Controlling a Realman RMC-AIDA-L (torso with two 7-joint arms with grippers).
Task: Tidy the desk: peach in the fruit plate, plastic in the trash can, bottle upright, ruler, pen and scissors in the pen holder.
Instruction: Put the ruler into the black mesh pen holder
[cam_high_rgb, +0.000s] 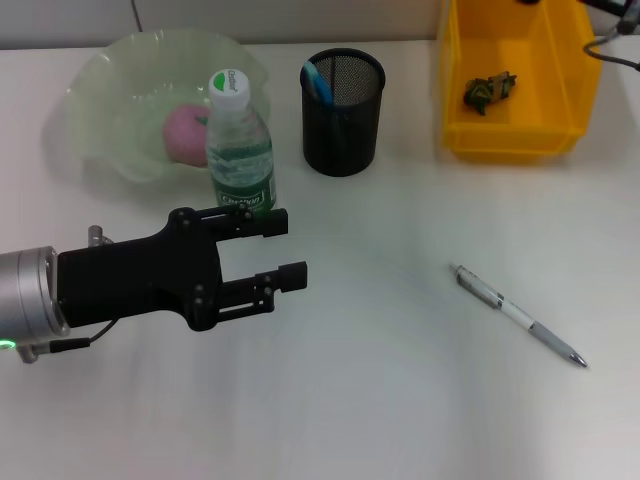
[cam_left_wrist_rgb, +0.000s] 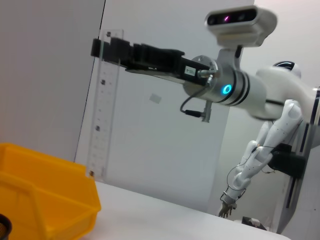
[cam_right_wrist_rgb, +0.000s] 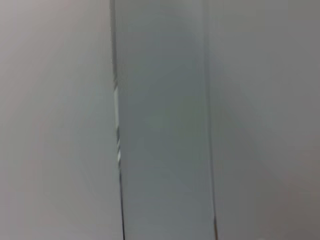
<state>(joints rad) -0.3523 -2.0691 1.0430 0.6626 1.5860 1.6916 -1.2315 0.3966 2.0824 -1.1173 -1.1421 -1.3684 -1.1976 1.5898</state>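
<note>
Up over the desk's back-right corner, right gripper (cam_left_wrist_rgb: 107, 50) clamped on the clear plastic ruler (cam_left_wrist_rgb: 102, 115), hung vertical, probably to slot into the black mesh pen holder (cam_high_rgb: 343, 110). Near the left edge, left gripper (cam_high_rgb: 282, 250) spread wide, empty. Out on the right side, slim silver pen (cam_high_rgb: 520, 315), not yet collected.

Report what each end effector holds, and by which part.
The right end effector grips the clear ruler by its top end, so it hangs down. The left end effector is open and holds nothing.
</note>
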